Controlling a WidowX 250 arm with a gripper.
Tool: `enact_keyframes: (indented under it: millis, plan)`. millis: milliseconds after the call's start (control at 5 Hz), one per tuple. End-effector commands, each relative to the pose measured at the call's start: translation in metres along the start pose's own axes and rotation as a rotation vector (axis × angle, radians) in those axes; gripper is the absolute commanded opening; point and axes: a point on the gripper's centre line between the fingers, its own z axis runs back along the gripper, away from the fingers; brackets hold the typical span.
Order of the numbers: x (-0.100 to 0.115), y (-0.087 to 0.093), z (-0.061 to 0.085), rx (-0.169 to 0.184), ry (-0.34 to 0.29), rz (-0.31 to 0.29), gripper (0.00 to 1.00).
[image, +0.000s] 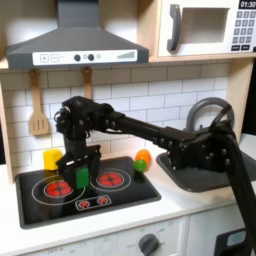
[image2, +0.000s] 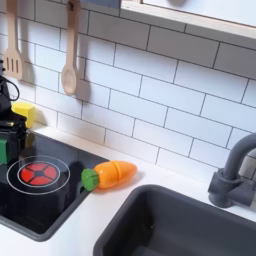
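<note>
Two red burners mark the black stove top (image: 120, 200); the gripper (image: 80, 170) is open around a green block (image: 82, 177) between them, toy carrot (image2: 110, 174) at 3 o'clock beside the sink (image2: 190, 225), white tiles (image2: 150, 90) behind.

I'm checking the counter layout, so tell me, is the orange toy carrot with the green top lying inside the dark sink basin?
No, in the second exterior view the orange toy carrot lies on the white counter between the black stovetop and the dark sink basin.

This is a toy kitchen. A black cooktop with red printed burner rings (image: 85, 192) lies in a white counter below a grey extractor hood (image: 75, 42). A white microwave (image: 208, 27), wooden utensils hanging on the white tiled wall (image2: 68, 60) and a dark grey sink (image2: 185, 226) show it too.
</note>
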Motion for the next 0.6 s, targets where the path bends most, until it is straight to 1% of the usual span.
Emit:
enact_keyframes:
  millis: [0, 200, 400]
  plan:
    - [0.0059, 0.0007, 0.0064, 0.004, -0.019, 0.009, 1.0]
    - [0.0064, 0.0019, 0.0079, 0.009, -0.02, 0.013, 1.0]
    - [0.0067, 0.0009, 0.0068, 0.004, -0.018, 0.012, 1.0]
